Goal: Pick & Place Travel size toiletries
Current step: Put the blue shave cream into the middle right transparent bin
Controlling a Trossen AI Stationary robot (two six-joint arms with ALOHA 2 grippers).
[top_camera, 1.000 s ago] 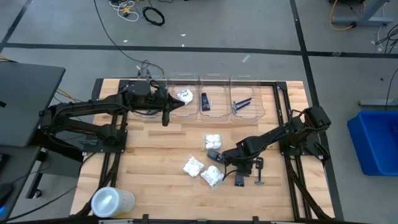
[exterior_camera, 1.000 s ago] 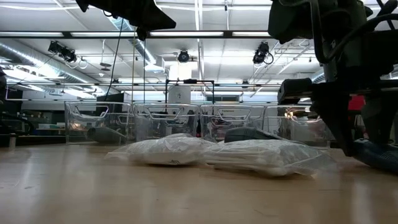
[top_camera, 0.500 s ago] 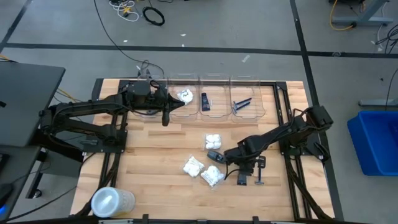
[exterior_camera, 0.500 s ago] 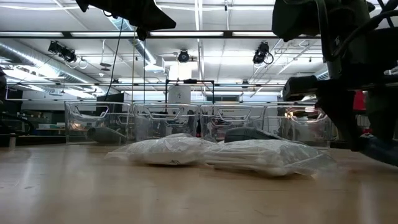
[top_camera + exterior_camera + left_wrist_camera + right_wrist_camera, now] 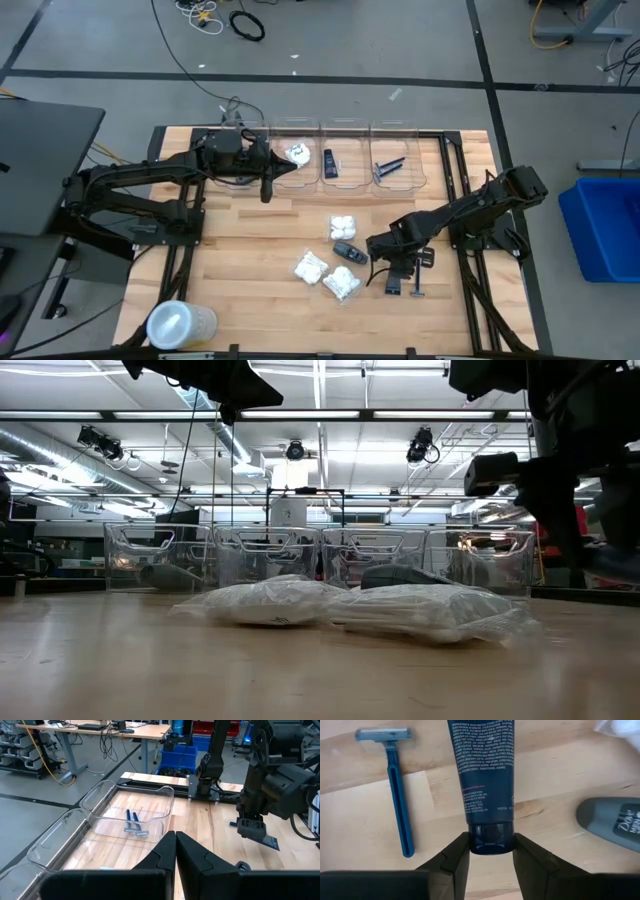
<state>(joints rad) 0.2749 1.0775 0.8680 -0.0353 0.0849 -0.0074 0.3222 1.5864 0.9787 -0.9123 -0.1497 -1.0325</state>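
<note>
right claw [image 5: 490, 851] lifted black tube [image 5: 483, 780], label blurred

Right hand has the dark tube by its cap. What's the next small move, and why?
Probably lift the right hand straight up. Its fingers grip the cap of the dark tube, which hangs low over the table beside the blue razor; height first should clear it before heading to the clear bin holding another tube. The left hand waits, shut, by the bins.
</note>
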